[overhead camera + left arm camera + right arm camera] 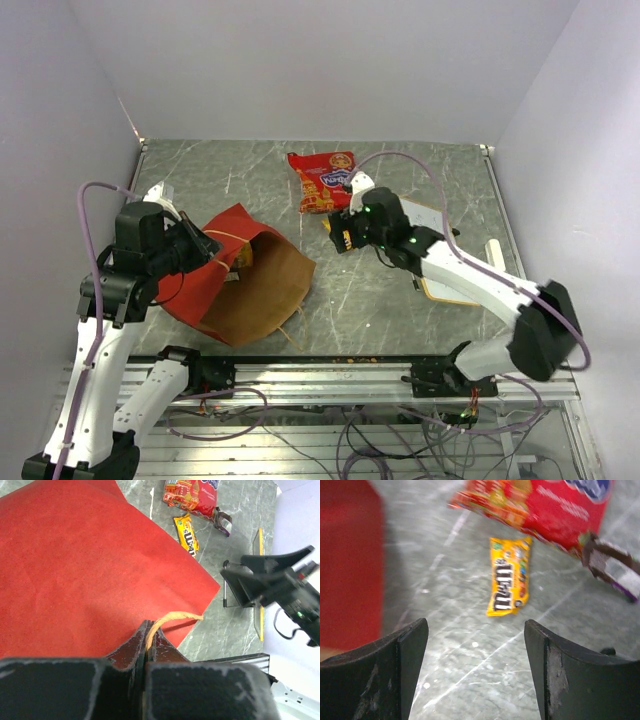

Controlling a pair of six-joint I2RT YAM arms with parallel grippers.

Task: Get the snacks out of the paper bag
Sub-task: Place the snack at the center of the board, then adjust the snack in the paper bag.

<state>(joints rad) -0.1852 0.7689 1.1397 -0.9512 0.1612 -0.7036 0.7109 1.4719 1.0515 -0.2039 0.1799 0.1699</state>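
Count of items in the top view: 1 paper bag (pixel 262 288), 1 large red packet (pixel 322 180), 1 small yellow packet (pixel 509 576), 1 dark wrapper (pixel 612 567), 1 white wood-framed board (pixel 448 292), and 2 arms. The paper bag lies on its side at the lower left of the table (pixel 380 310), red face up and brown interior exposed, with its lower corner close to the table's near edge. The left gripper (pixel 147 630) is clamped fully closed on 1 string handle (pixel 175 616) at the bag rim. The right gripper (pixel 475 625) stands with its jaws wide apart and holds nothing; it hovers over the table at centre frame. The 3 snacks lie outside the bag. The red packet is at upper centre, near the far edge. The yellow packet lies flat just below it, apart from both fingers. The dark wrapper lies beside the red packet's corner, at the right of the right wrist view. A small yellowish item at the bag mouth cannot be identified. Bare tabletop shows between the bag and the snacks, and along the far left. The board occupies the right side, partly under the right arm. Walls (pixel 300 70) close off 3 sides of the table.
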